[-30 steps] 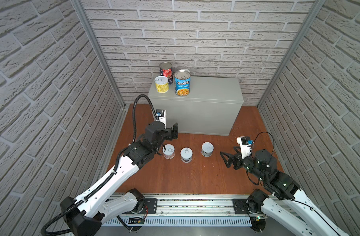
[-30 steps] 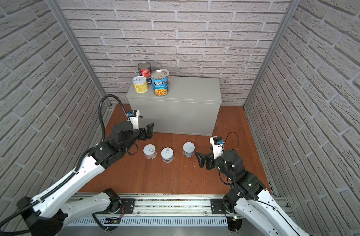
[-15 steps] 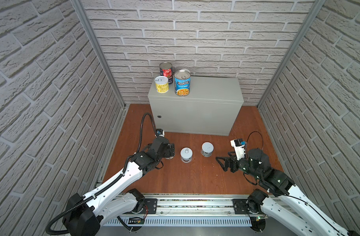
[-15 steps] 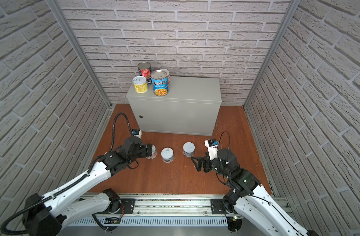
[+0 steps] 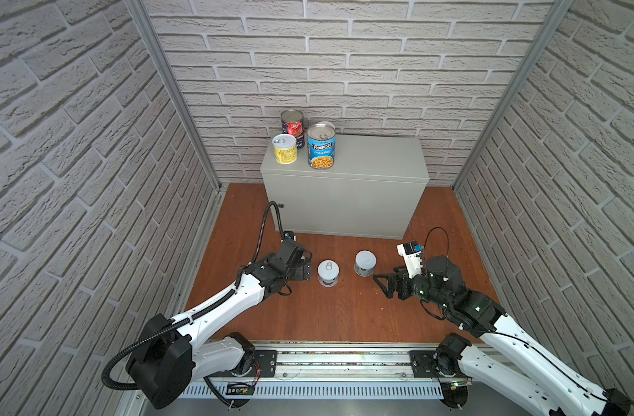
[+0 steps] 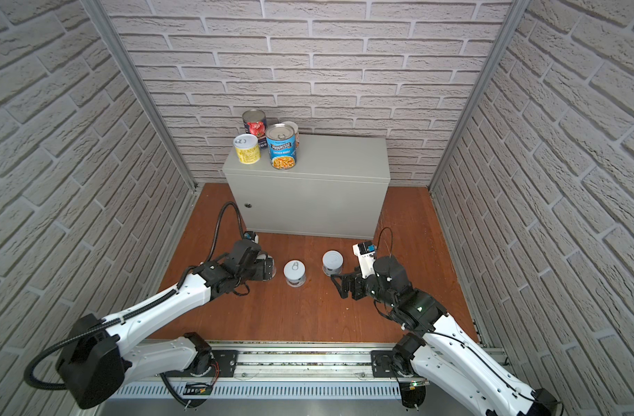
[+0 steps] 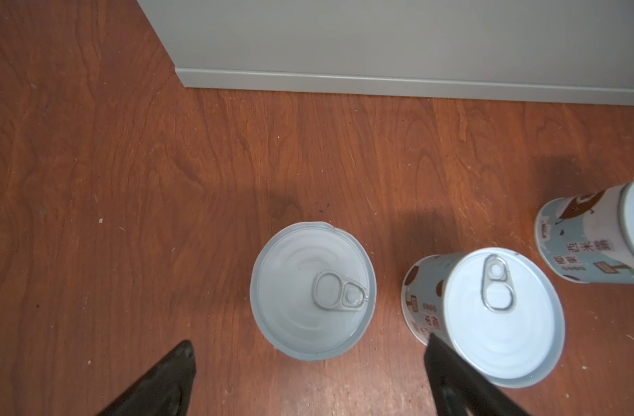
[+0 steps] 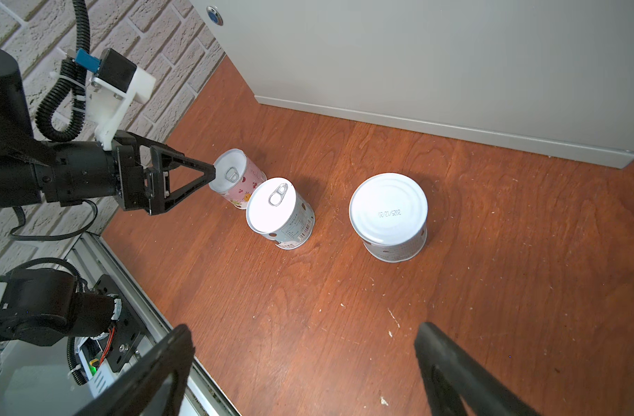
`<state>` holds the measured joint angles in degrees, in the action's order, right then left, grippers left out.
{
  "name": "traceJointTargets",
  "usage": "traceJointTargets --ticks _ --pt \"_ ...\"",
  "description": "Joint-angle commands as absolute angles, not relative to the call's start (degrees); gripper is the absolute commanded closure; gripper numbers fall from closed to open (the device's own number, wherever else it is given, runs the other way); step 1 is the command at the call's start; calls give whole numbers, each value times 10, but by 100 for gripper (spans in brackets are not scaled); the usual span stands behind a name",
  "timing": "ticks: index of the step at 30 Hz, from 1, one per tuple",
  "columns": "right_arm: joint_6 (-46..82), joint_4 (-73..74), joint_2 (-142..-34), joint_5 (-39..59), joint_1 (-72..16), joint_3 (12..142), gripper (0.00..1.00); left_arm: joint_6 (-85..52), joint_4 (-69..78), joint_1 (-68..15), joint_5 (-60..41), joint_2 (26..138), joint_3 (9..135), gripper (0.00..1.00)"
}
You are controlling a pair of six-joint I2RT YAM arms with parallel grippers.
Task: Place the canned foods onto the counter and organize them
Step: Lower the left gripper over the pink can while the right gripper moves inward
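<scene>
On the floor (image 5: 308, 317), before the desk's (image 5: 373, 155) front left corner, the pink-labelled can (image 8: 232, 176) is met only at its near rim by the left gripper (image 7: 308, 347), whose jaws are spread wide and hold nothing. The gripper should be pushed further and lower, so that the wall below the rim is pinched. One finger should be kept off the pale-labelled can (image 5: 328, 270) just beside. Further right, the date-stamped can (image 5: 365, 260) is faced by the right gripper (image 5: 382, 286), likewise spread and empty. The yellow can (image 5: 284, 149), tomato can (image 5: 292, 126) and Progresso can (image 5: 320, 151) are grouped at the desk top's left end.
</scene>
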<state>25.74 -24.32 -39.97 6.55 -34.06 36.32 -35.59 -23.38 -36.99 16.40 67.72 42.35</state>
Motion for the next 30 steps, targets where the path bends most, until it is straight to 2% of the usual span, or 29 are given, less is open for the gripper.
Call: traceJointTargets --ticks 1,7,30 --pt "266 -206 -410 69 -348 371 3 -352 -216 -365 157 690 414 2" --pt "267 -194 -447 69 -356 384 4 -349 -204 -355 139 706 407 2" --pt "288 -175 -472 20 -423 388 5 -327 -140 -313 118 786 407 2"
